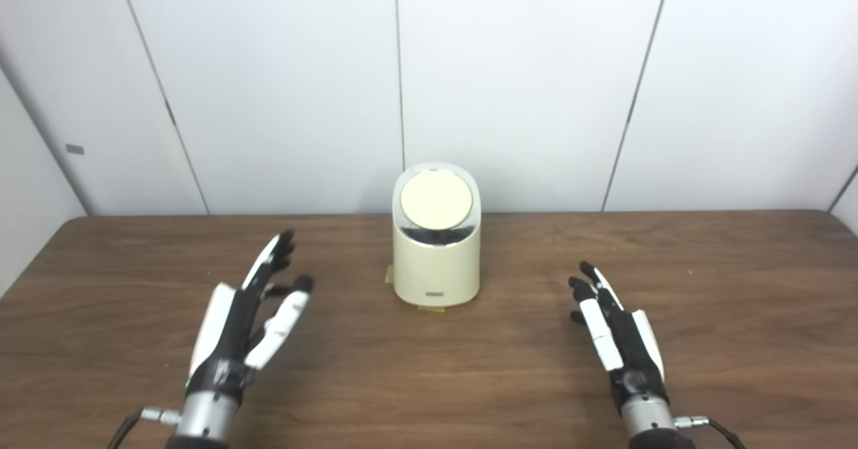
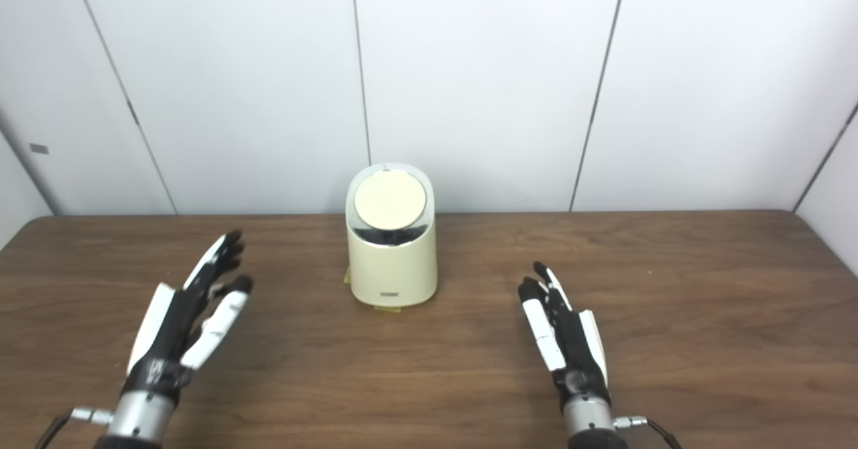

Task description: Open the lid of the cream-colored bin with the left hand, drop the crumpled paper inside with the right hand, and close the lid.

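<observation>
Fingers of the left hand are spread and released, grasping nothing, with the thumb held apart toward the middle of the scene. That hand hovers over the near left part of the brown wooden counter, its arm entering from the bottom edge. On the near right, the right hand is likewise released, its fingers extended and close together, pointing away from the robot and holding nothing. Both hands are well apart from each other.

Farther back, between the two hands and near the counter's far edge, stands the cream-colored bin, upright. Its round lid sits shut on the slanted top, ringed by a clear or glossy rim. Neither hand touches the bin. No crumpled paper can be made out anywhere. Behind the counter rises a white panelled wall.
</observation>
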Robot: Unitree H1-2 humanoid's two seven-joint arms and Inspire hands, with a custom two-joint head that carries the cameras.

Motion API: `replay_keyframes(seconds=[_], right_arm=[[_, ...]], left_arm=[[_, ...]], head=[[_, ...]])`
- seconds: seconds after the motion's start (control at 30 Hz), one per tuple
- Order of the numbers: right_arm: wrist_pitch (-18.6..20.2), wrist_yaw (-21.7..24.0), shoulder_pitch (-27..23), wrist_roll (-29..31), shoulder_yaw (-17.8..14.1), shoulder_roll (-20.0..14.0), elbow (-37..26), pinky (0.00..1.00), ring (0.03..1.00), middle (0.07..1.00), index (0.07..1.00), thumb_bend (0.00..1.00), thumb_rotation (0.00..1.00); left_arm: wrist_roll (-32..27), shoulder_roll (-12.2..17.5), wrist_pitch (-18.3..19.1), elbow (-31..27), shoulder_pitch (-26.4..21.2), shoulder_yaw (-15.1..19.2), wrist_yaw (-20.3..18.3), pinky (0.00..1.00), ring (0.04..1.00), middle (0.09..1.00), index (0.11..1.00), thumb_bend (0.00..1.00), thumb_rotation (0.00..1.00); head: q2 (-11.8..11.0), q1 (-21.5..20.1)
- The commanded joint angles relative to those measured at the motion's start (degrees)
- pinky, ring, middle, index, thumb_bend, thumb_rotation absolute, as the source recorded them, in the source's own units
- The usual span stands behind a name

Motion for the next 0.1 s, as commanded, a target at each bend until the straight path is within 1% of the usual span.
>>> replay_keyframes(seconds=[0.0, 0.03, 0.07], right_arm=[[-0.8, 0.4, -0.8, 0.9, -0.2, -0.1, -2.6, 0.84, 0.901, 0.891, 0.934, 0.64, 1.00], [-1.1, 0.7, -0.6, 1.4, -0.4, 0.0, -2.8, 0.84, 0.902, 0.892, 0.935, 0.64, 1.00], [-1.3, 0.8, -0.4, 1.9, -0.5, 0.0, -3.1, 0.85, 0.903, 0.899, 0.934, 0.61, 1.00]], left_arm=[[-5.6, -1.3, -1.2, 0.1, -1.5, 0.5, -1.0, 0.97, 0.976, 0.979, 1.000, 0.49, 0.91], [-9.1, -2.2, -0.9, 1.1, -0.7, 1.4, -1.5, 0.99, 0.986, 0.985, 1.000, 0.48, 0.90], [-12.2, -2.9, -0.6, 1.9, -0.2, 2.1, -2.0, 1.00, 0.997, 0.997, 1.000, 0.49, 0.88]], head=[[0.3, 0.0], [0.4, 0.0], [0.4, -0.1]])
